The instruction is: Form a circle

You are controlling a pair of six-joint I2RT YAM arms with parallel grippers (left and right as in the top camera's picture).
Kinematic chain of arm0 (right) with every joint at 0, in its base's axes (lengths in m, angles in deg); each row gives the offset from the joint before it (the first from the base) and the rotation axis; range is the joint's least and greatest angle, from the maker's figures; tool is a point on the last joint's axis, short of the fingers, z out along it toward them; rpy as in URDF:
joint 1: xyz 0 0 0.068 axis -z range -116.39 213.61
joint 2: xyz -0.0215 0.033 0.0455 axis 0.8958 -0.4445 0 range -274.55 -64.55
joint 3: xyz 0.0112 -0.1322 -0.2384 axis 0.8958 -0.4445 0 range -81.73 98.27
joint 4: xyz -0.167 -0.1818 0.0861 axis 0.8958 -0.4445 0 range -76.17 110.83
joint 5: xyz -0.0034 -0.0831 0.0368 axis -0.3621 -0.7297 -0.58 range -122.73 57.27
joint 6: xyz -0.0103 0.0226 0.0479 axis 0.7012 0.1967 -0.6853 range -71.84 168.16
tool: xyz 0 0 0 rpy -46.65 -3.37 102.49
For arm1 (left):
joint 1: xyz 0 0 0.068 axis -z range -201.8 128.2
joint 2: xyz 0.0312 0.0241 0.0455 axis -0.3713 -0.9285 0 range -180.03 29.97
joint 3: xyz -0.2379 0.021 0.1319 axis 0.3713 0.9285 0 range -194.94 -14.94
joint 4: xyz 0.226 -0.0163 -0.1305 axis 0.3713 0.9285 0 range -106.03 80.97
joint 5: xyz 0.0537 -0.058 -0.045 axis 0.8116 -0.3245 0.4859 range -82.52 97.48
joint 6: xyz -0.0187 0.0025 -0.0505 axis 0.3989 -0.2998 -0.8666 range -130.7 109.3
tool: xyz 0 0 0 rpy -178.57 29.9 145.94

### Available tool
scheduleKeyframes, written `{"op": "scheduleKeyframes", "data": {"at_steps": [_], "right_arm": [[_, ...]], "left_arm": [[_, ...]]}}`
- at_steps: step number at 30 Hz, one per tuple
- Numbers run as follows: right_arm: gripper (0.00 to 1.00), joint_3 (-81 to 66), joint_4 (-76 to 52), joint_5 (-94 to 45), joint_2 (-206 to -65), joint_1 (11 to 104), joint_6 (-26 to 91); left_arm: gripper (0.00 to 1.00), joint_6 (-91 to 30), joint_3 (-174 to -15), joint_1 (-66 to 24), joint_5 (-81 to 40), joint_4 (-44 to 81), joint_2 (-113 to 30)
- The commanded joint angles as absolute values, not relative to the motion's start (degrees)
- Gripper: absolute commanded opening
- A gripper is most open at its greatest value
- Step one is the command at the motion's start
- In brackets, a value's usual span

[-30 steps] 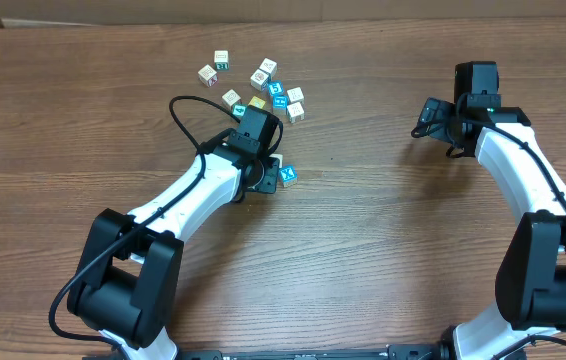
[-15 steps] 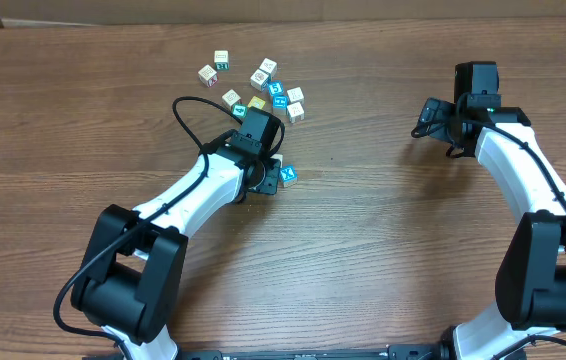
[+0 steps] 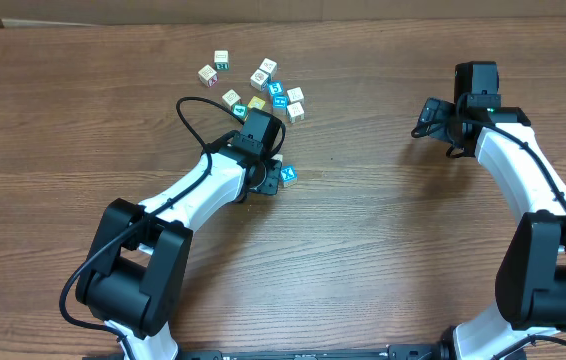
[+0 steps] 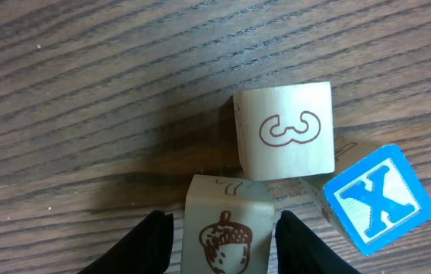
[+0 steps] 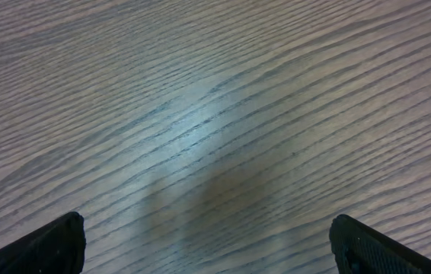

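My left claw (image 4: 224,222) straddles the acorn cube (image 4: 227,209); I cannot tell if it grips. My right claw (image 5: 206,228) gapes wide, empty.

And here's the circle (image 3: 285,101), toward the far edge of the table, left of centre: four little cubes packed in a tight knot, two bright blue faces on its left side, two white ones on its right. Nearer the middle of the table, apart from that knot, three more cubes bunch up. The squiggle cube (image 4: 284,129) sits flat, pale wood with a red-brown looping outline on top. Against one side of it, touching or nearly so, the acorn cube (image 4: 227,232) shows a brown acorn. Next along, the blue X cube (image 4: 379,199) sits skewed and tilted, white face, bold blue border, one corner just beside the squiggle cube.
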State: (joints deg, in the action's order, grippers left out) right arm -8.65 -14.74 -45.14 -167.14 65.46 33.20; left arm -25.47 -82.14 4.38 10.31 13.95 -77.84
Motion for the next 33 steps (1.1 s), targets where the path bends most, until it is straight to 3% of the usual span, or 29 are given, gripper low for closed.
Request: {"op": "scheduleKeyframes", "data": {"at_steps": [1,7,15,33], "right_arm": [[1.00,-8.2,-14.4,-45.6,-166.4,65.6,33.2],[1.00,-8.2,-14.4,-45.6,-166.4,65.6,33.2],[1.00,-8.2,-14.4,-45.6,-166.4,65.6,33.2],[1.00,-8.2,-14.4,-45.6,-166.4,65.6,33.2]], "left_arm": [[0.39,-24.8,-81.6,4.6,11.1,13.7,-78.7],[0.31,-24.8,-81.6,4.6,11.3,13.9,-78.7],[0.27,-25.2,-81.6,4.6,11.5,14.1,-78.7],[0.25,-31.3,-81.6,4.6,12.7,15.2,-78.7]]}}
